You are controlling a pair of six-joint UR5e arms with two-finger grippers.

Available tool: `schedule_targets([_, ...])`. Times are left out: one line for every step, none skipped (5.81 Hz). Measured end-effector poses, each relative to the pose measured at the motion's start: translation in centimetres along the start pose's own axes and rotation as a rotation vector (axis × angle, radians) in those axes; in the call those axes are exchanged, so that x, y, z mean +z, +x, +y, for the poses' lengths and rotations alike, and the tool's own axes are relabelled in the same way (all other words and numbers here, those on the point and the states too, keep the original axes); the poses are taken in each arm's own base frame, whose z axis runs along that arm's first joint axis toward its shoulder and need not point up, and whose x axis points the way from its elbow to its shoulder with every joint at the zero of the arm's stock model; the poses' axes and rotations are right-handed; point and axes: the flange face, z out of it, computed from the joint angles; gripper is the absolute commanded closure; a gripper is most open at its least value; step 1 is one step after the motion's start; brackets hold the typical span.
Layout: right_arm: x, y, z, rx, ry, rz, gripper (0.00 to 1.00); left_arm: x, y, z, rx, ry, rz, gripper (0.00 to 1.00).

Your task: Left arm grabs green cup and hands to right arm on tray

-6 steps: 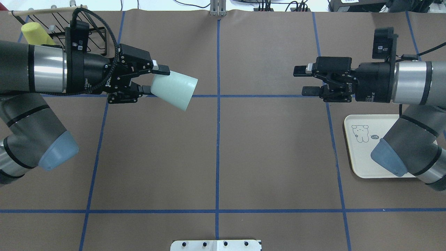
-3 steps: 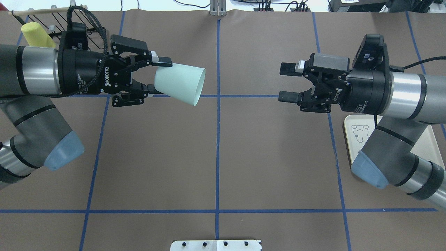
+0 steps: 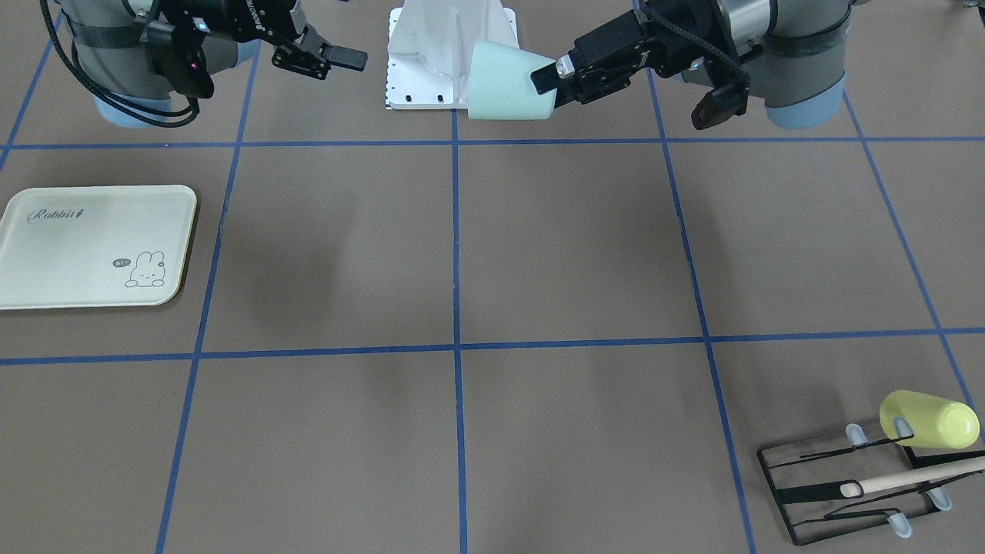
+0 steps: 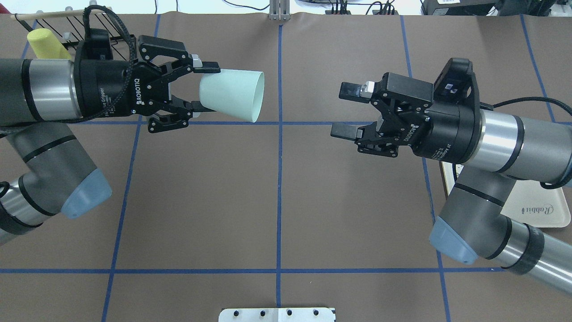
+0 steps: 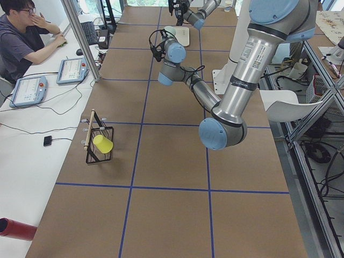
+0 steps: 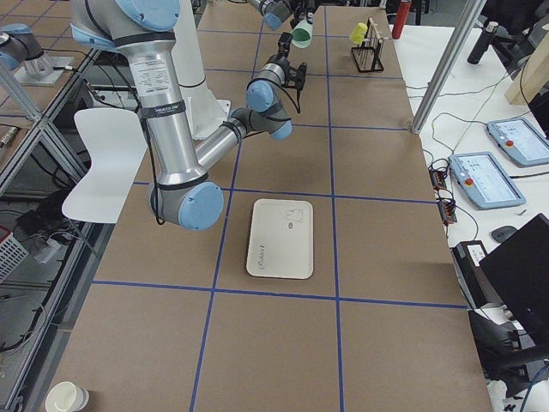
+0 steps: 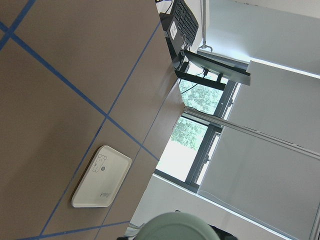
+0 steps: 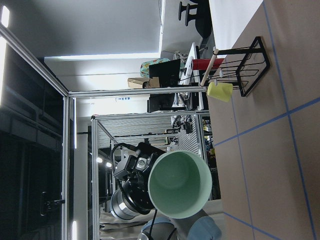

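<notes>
The green cup is clamped sideways by the left gripper. Its rim is faced, across an open gap at frame centre, by the wide-spread right gripper.

The green cup and tray look smooth matt plastic.

In the overhead view the right arm is covering most of the tray, leaving only a corner with its script showing, while the left arm is hiding part of the yellow cup and of the rack behind it. In the left wrist view the bottom edge is cutting off the green cup, so only a curved part of it is showing. From the table's left end, the tips of both arms are looking small.
</notes>
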Motion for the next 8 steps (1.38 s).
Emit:
schedule_targets([1.5,0.2,0.6,0.024,0.022,-0.01,0.02,0.3,-0.4,0.1,-0.005,-0.004,-0.005,0.92])
schedule_targets([3.1,0.0,1.0,0.037,0.041,-0.009,0.02,0.4,-0.6,0.1,-0.007,-0.005,-0.009,0.92])
schedule_targets([4.2,-0.4,1.2,0.04,0.054,-0.002,0.02,0.7,-0.9,0.2,-0.008,-0.01,-0.014,0.92])
schedule_targets([4.7,-0.5,1.2,0.039,0.061,0.001,0.02,0.9,-1.2,0.5,-0.009,-0.016,-0.019,0.92])
schedule_targets([5.2,-0.7,1.2,0.038,0.069,0.004,0.02,1.1,-1.4,0.7,-0.009,-0.023,-0.022,0.92])
schedule_targets([5.9,-0.9,1.2,0.038,0.081,0.014,0.02,1.5,-1.6,1.1,-0.011,-0.034,-0.025,0.92])
schedule_targets([6.6,-1.1,1.1,0.038,0.089,0.024,0.02,1.8,-1.7,1.4,-0.013,-0.043,-0.026,0.92])
schedule_targets([7.1,-1.1,1.1,0.038,0.093,0.032,0.02,2.0,-1.7,1.6,-0.012,-0.048,-0.025,0.92])
